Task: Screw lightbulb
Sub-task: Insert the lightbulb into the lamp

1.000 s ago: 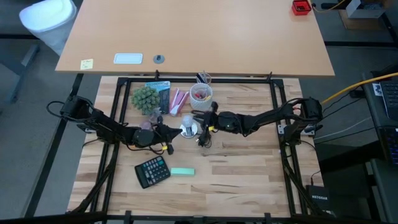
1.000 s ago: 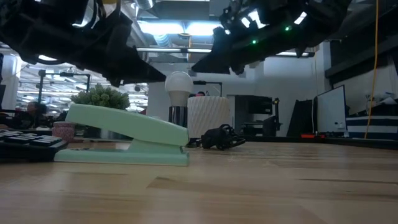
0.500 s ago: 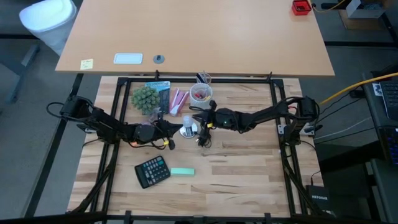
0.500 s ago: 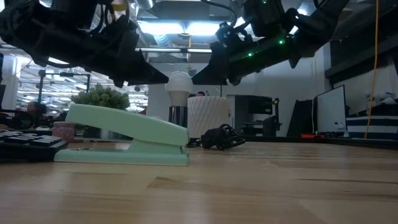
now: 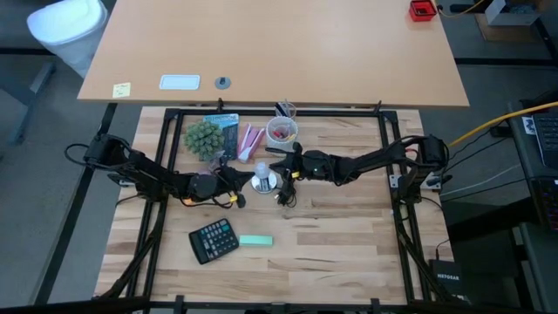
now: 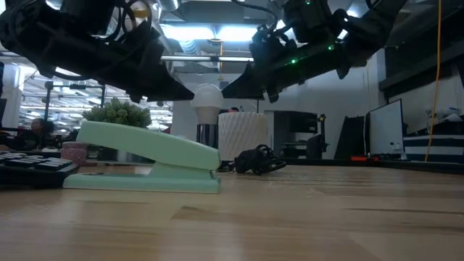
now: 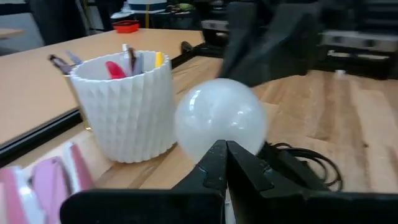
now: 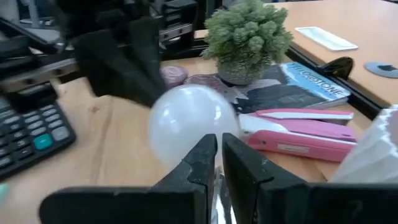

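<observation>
The lightbulb is small, pale and round. It stands upright with its foot in a shiny silver socket at the table's middle. My left gripper comes in nearly level from the table's left, shut, its tips at the bulb's left side. From the table's right comes my right gripper, slanting slightly down. Only a thin slit shows between its fingers and nothing is in it. Its tips stand at the bulb's right side. My left gripper has its shut fingertips against or just short of the bulb's round left side; I cannot tell whether they touch. My right gripper has its fingertips at the bulb's right side, and here too I cannot tell whether they touch.
Behind the bulb stand a white ribbed cup of pens, a small green plant and a pink stapler beside a booklet. A coiled black cord lies right of the socket. A calculator and a mint stapler lie nearer.
My right gripper has sunk a little and turned at the wrist, so its tips have come down from above the bulb's top to the level of its round part. The bulb has kept still and upright.
</observation>
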Available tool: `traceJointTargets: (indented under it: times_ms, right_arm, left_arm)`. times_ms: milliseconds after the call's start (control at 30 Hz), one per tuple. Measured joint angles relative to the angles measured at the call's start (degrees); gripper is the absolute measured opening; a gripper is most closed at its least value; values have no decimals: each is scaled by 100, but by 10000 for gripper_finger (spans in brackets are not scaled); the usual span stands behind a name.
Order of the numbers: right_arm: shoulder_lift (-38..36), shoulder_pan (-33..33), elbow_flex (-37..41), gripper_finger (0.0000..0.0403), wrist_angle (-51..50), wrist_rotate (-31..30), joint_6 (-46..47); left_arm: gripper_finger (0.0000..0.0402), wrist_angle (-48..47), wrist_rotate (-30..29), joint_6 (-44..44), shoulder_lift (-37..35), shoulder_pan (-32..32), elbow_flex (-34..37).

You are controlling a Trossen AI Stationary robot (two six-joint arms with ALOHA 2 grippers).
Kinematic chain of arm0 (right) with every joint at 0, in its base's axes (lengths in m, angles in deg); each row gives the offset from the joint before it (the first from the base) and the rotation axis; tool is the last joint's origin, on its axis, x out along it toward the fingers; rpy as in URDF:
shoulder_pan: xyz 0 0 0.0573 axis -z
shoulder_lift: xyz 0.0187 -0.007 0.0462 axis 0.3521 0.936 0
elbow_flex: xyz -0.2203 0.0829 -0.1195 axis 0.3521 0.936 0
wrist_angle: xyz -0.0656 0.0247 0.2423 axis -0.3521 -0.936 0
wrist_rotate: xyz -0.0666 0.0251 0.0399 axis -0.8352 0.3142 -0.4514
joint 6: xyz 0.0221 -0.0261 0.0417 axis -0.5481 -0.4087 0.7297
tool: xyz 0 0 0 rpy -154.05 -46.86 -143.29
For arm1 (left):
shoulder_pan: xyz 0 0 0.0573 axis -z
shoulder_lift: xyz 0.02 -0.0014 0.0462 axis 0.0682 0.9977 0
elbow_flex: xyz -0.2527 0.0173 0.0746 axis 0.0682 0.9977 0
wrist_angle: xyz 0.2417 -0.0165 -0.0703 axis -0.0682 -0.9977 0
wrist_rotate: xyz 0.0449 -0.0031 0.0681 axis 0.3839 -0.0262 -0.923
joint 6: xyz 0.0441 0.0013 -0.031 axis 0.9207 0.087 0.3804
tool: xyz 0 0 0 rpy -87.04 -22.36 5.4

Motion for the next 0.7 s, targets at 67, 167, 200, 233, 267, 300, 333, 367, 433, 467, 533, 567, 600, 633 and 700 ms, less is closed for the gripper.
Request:
traceJointTargets:
  times_ms: [67, 167, 200, 233, 267, 300, 333, 367, 433, 467, 533, 567, 600, 633, 700]
  right_arm:
    - [-2, -73, 0, 39, -18, 85, 5]
    - [26, -248, -9, 40, -57, 334, -40]
    - [40, -302, -3, 40, -101, 360, -51]
    - [47, -356, 4, 40, -116, 357, -57]
    - [47, -394, 4, 40, -98, 333, -58]
    - [38, -429, 2, 40, -67, 289, -75]
    - [33, -461, -1, 40, -52, 269, -125]
    - [33, -503, -2, 40, -57, 235, -193]
    - [33, -563, 0, 40, -66, 172, -271]
    - [33, -567, 0, 40, -38, 138, -336]
    - [12, -580, 0, 40, 14, 126, -375]
    - [-4, -565, 0, 40, -2, 94, -384]
    - [-22, -554, 0, 40, 22, 67, -384]
    - [-57, -552, 0, 40, 21, -13, -387]
    - [-131, -549, 0, 40, 26, -314, -538]
  left_arm:
    - [1, -29, -164, -3, 0, -2, 3]
    - [1, -29, -341, -15, 0, -29, 0]
    - [1, -40, -358, -15, 4, -20, -2]
    - [1, -36, -347, -14, 4, -17, -2]
    - [1, -27, -336, -15, 4, -31, -2]
    - [1, -27, -333, -26, 4, -45, -4]
    - [1, -33, -355, -75, 4, -58, -4]
    - [1, -37, -379, -119, 4, -60, -4]
    - [1, -23, -387, -149, 4, -55, -4]
    - [1, -4, -371, -137, 4, -46, -4]
    - [1, 67, -366, -70, 4, -44, -4]
    - [1, 100, -372, -19, 4, -38, -4]
    - [1, 129, -387, 29, 4, -39, -4]
    - [1, 185, -391, 72, 4, -38, -4]
    - [1, 367, -393, 197, 4, -33, -4]
